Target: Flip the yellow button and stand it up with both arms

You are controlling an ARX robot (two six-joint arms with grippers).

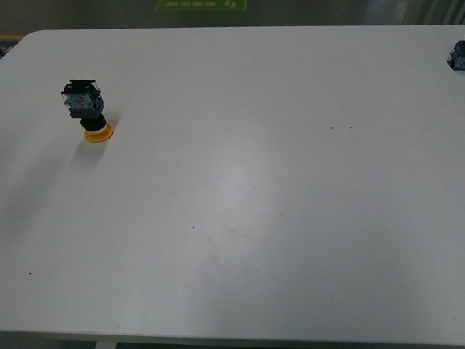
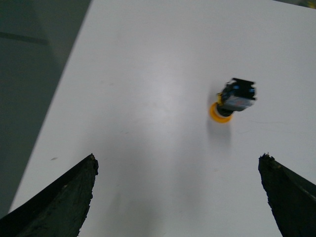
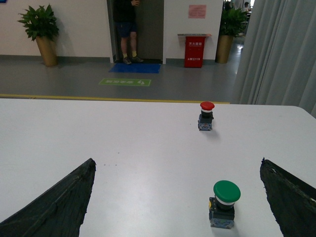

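Observation:
The yellow button (image 1: 87,109) stands upside down on the white table (image 1: 242,198) at the far left, its yellow-orange cap on the table and its black-and-blue body on top. It also shows in the left wrist view (image 2: 232,99). My left gripper (image 2: 178,163) is open and empty, above the table, short of the button. My right gripper (image 3: 177,165) is open and empty above the table's right part. Neither arm shows in the front view.
A red-capped switch (image 1: 464,49) stands at the table's far right edge; it also shows in the right wrist view (image 3: 206,115). A green-capped switch (image 3: 224,202) stands upright between the right fingers. The table's left edge (image 2: 64,84) is close to the left gripper.

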